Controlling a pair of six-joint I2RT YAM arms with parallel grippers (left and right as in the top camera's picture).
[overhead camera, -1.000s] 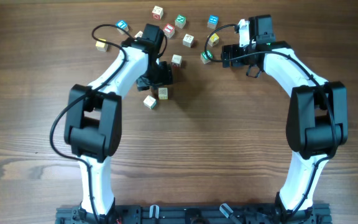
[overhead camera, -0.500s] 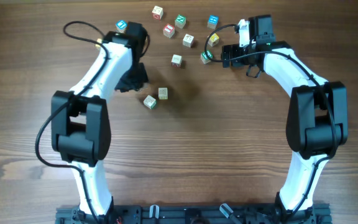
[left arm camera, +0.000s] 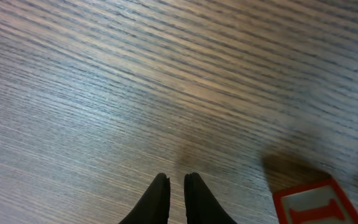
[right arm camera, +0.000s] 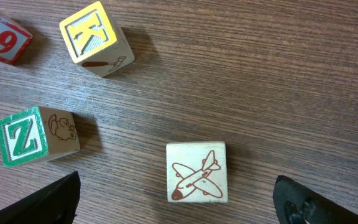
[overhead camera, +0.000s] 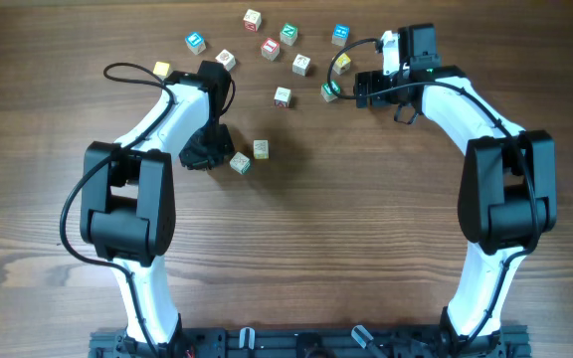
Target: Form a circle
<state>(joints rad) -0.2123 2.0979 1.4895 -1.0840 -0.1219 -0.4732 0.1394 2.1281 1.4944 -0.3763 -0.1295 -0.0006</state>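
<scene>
Small wooden letter cubes lie scattered across the far part of the table, and no circle shows. My left gripper [overhead camera: 210, 154] [left arm camera: 176, 178] is shut with nothing in it, low over bare wood just left of a red-edged cube [overhead camera: 240, 163] [left arm camera: 316, 203]. A cream cube [overhead camera: 261, 148] sits to the right of that one. My right gripper [overhead camera: 358, 89] [right arm camera: 176, 193] stands wide open around a cream cube with an airplane drawing [right arm camera: 196, 172], not touching it. The green Z cube [overhead camera: 328, 91] [right arm camera: 30, 135] lies just left of it.
A yellow K cube [right arm camera: 95, 38] [overhead camera: 341, 63] and a red 9 cube [right arm camera: 2, 40] lie beyond the Z cube. Further cubes at the far side include blue [overhead camera: 195, 42], yellow [overhead camera: 161, 70], red [overhead camera: 271, 47], green [overhead camera: 288, 33] and cream [overhead camera: 283, 96].
My left arm swung left and then back toward the near side, ending beside the red-edged cube, and its jaws closed from open. The right arm and the cubes stayed still.
</scene>
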